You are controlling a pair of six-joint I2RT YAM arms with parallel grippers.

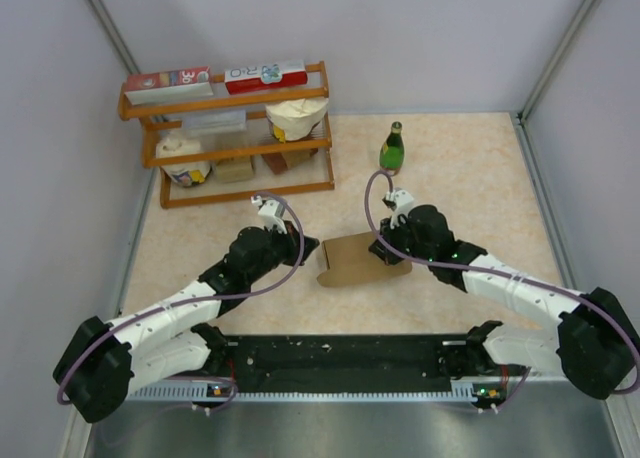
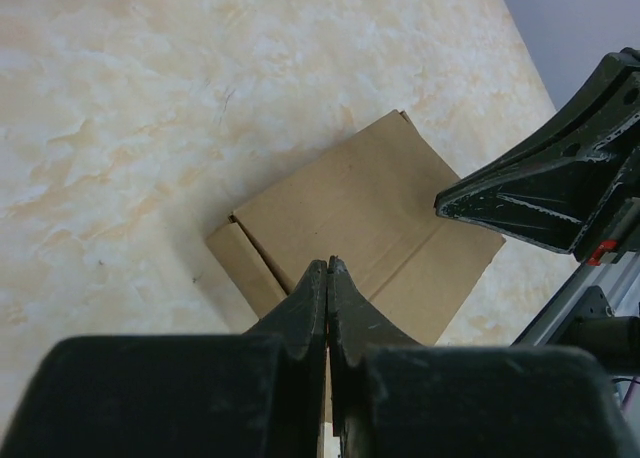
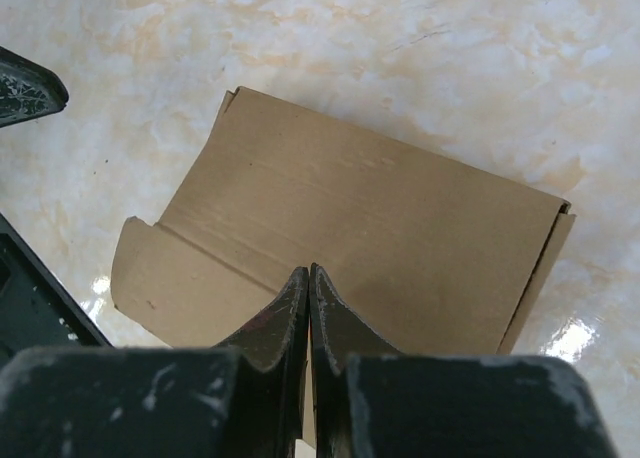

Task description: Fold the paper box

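Note:
The paper box is plain brown cardboard, folded into a low rectangular shape, lying on the table between the two arms. A flap sticks out at its left end. My left gripper is shut and empty, its tips just left of the box's left end. My right gripper is shut and empty, its tips over the box's top panel. I cannot tell whether either gripper touches the cardboard. The right gripper's fingers show in the left wrist view.
A wooden shelf with bags and small boxes stands at the back left, with red-and-white cartons on top. A green bottle stands behind the box. Grey walls enclose the table; a black rail runs along the near edge.

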